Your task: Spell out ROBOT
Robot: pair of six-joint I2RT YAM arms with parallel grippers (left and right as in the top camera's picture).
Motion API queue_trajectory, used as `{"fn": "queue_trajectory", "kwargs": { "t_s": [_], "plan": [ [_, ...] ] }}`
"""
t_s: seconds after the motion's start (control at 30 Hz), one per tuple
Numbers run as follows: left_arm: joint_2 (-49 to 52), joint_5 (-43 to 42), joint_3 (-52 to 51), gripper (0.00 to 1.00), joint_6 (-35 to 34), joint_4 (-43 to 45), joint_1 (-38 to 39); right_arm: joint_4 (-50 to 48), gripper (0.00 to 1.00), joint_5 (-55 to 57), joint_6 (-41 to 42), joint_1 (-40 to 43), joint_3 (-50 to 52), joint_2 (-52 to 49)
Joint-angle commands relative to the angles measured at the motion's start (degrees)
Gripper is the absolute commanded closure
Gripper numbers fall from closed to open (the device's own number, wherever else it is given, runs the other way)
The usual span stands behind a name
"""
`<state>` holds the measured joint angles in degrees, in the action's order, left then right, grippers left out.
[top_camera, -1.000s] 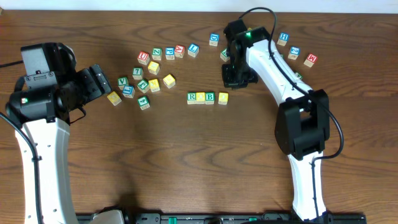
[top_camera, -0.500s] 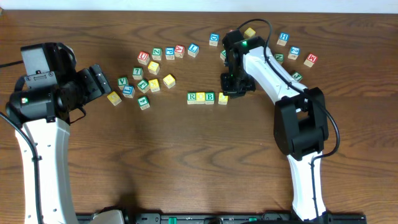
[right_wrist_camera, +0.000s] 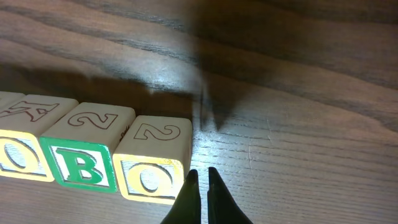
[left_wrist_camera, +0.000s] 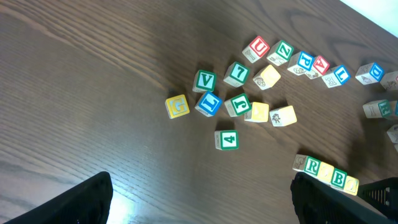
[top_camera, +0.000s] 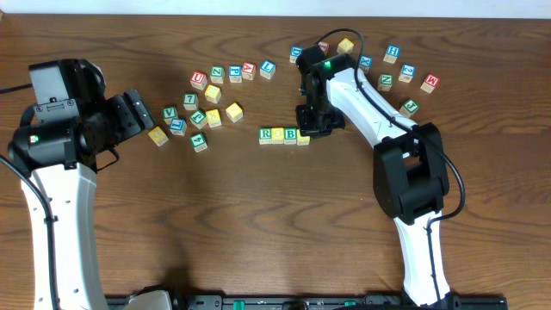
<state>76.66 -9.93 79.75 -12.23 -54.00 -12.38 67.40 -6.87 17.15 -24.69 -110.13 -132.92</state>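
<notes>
The right gripper (right_wrist_camera: 200, 186), its 2 slim black fingers pressed shut on nothing, sits low over the table just beside the right-hand face of the second yellow-faced O wooden cube (right_wrist_camera: 152, 162), the last of 4 in a row; contact cannot be made out. Next along stand the green-lettered B wooden cube (right_wrist_camera: 84, 158), the first yellow O cube (right_wrist_camera: 15, 155) and the green-lettered R cube (top_camera: 265, 134), side by side near the middle of the dark, grainy wooden table (top_camera: 258, 232). The job in hand looks to be squaring that end cube: a slow sideways push, low on its flat face, should serve, since light, sharp-edged blocks on a glossy top would likely slide and twist. Farther off, painted loose cubes (top_camera: 207, 108) lie scattered; the blue T cannot be picked out. The left gripper (left_wrist_camera: 199, 202) hangs wide open, empty.
</notes>
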Motion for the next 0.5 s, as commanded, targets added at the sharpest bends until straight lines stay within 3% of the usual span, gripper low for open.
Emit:
{"fn": "queue_trajectory", "kwargs": {
  "t_s": [0.0, 0.47],
  "plan": [
    [0.4, 0.5, 0.3, 0.1, -0.7, -0.2, -0.2, -0.3, 0.99, -0.7, 0.6, -0.2, 0.4, 1.4],
    [0.4, 0.5, 0.3, 0.1, -0.7, -0.2, -0.2, -0.2, 0.99, -1.0, 1.2, -0.1, -3.0, 4.6]
  ]
}}
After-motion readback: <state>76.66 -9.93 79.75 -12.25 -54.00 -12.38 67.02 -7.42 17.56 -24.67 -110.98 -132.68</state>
